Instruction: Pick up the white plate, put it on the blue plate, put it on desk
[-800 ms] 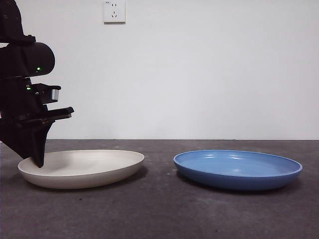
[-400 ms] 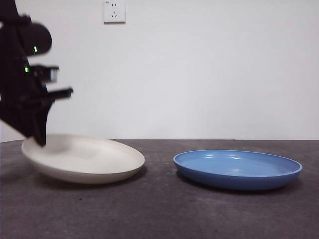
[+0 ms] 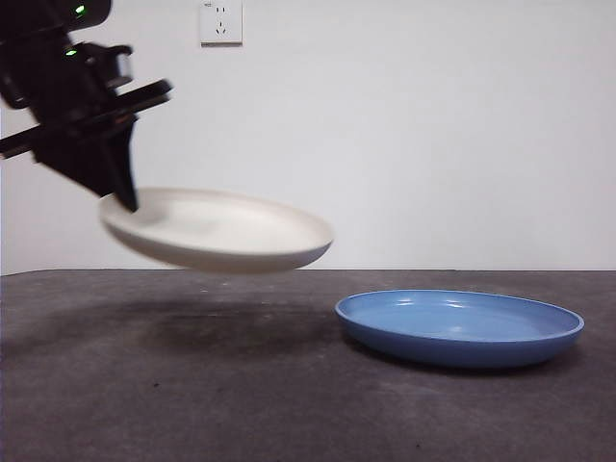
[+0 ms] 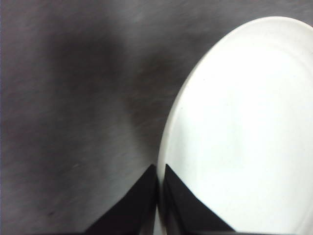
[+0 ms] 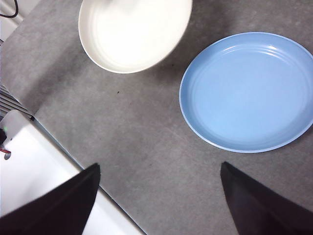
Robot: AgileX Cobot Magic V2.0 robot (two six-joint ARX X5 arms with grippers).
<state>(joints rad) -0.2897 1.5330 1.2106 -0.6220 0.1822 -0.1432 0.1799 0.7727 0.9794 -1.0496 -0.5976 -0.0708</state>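
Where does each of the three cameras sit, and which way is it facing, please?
Front view: low at desk height, looking level at the wall; the left gripper holds the white plate aloft.
Left wrist view: looks down past its shut jaws clamping the plate's rim.
Right wrist view: high, looking down past the right gripper, jaws wide, at the blue plate.
All three show the white plate.

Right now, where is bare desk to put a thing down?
The desk is bare beside the blue plate, under the white plate, which the left pincer holds in the air by its rim. The strip nearest the camera is bare too. The blue plate is empty.
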